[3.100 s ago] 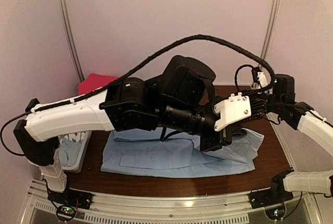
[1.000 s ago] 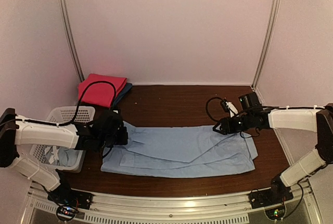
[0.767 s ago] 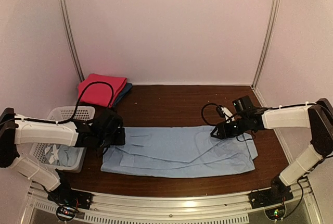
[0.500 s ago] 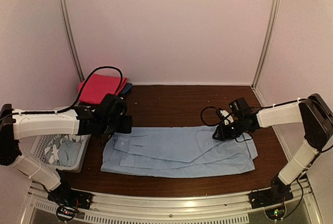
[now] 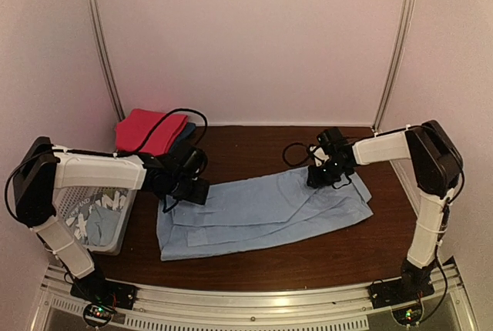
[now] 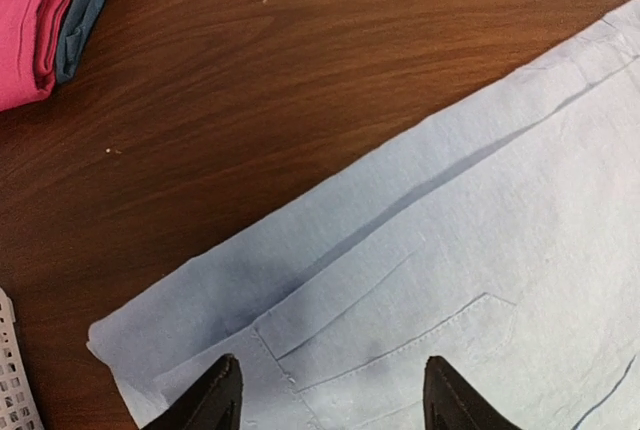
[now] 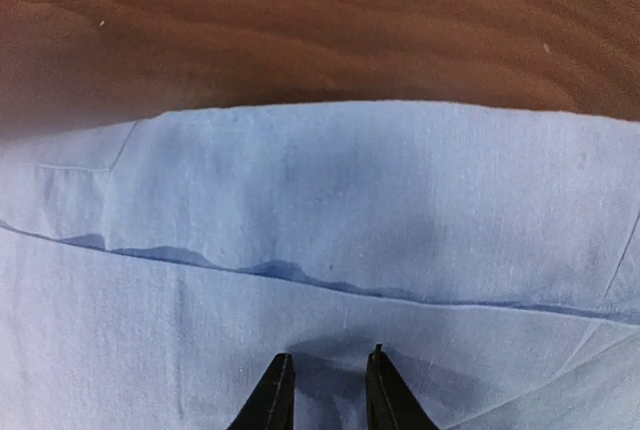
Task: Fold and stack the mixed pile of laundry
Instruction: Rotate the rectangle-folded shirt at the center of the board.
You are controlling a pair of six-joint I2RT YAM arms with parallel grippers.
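Top external view gives us the light blue shirt (image 5: 262, 208) lying flat across the middle of the bench (image 5: 254, 142), slanting from lower left up towards the right. More blue garments (image 5: 96, 223) sit in the white basket (image 5: 125, 219) at the left edge, and a magenta cloth (image 5: 146, 129) lies folded at upper left.

We judge the shirt light, thin and limp. It will sag wherever it is not held, and it will probably slide easily on the smooth wood. We would take it by its edge at both ends at once, catching every layer where it laps over, so that it lifts evenly.

Our left gripper (image 6: 330, 395) is spread wide over the shirt's left end, close to the pocket (image 6: 400, 335), with nothing between its fingers. Our right gripper (image 7: 328, 385) has its fingers drawn close with a narrow gap, tips down at the cloth. We cannot tell whether it is pinching a fold.
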